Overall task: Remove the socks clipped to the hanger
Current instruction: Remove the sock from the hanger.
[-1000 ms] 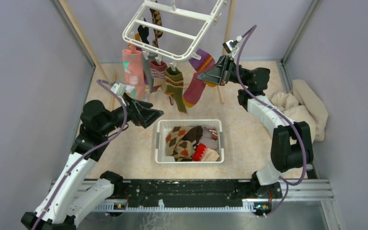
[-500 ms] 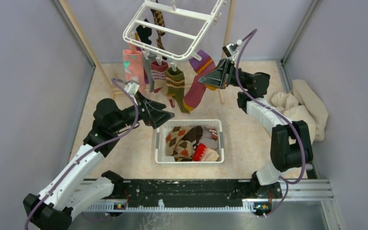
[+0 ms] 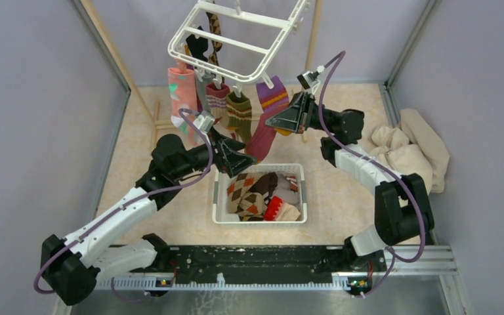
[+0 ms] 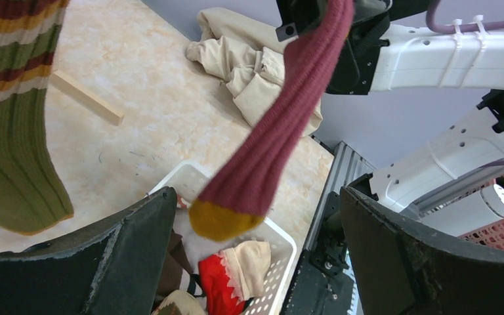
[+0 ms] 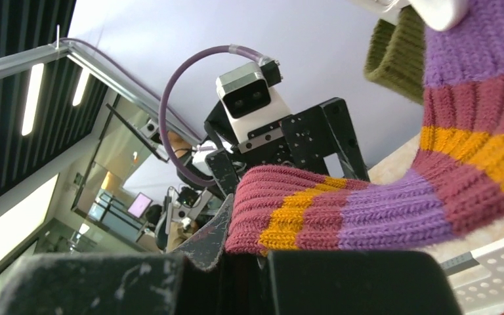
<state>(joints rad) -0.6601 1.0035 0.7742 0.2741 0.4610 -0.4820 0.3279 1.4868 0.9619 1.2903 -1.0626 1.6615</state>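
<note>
Our right fingers [image 5: 354, 282] were clamped on the purple-and-maroon striped sock [image 5: 341, 210], pinching a fold of its leg, while its cuff sat under a clip [image 5: 433, 10] on the near rim of the hanger [image 3: 236, 39]. Our left fingers [image 4: 105, 262] stood wide below the hanger, with the sock's yellow toe [image 4: 226, 220] dangling between them and touching neither. We judged the main risk to be a pull that dragged the whole hanger along instead of freeing the cuff, shaking the olive-striped sock [image 3: 239, 111] clipped beside it. The knit might also slip out of the pinch. Once free, the sock could miss the basket [image 3: 218, 193] beneath the hanger. The right wrist view and the top view showed the pinch and the clip. Only the left wrist view showed the toe clear of both fingers, and only the top view showed the other socks along the hanger's rim.
</note>
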